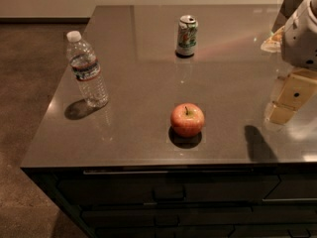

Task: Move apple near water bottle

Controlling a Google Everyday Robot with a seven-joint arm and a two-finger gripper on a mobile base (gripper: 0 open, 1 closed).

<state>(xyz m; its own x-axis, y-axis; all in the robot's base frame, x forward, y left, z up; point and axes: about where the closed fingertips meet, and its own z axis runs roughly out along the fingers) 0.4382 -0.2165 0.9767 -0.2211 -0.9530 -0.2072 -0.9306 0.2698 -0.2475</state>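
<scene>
The apple (187, 119) is red-orange with a short dark stem and sits on the grey counter (148, 68) near its front edge. The water bottle (87, 69) is clear with a white cap and a blue-red-white label, and stands near the counter's left edge, well left of the apple. My gripper (290, 97) hangs at the right edge of the view, above the counter, to the right of the apple and apart from it. It holds nothing that I can see.
A short green-and-white soda can (186, 35) stands at the back middle of the counter. Some items (273, 41) lie at the far right back. The counter's left and front edges drop to the floor; drawers (168, 192) are below the front.
</scene>
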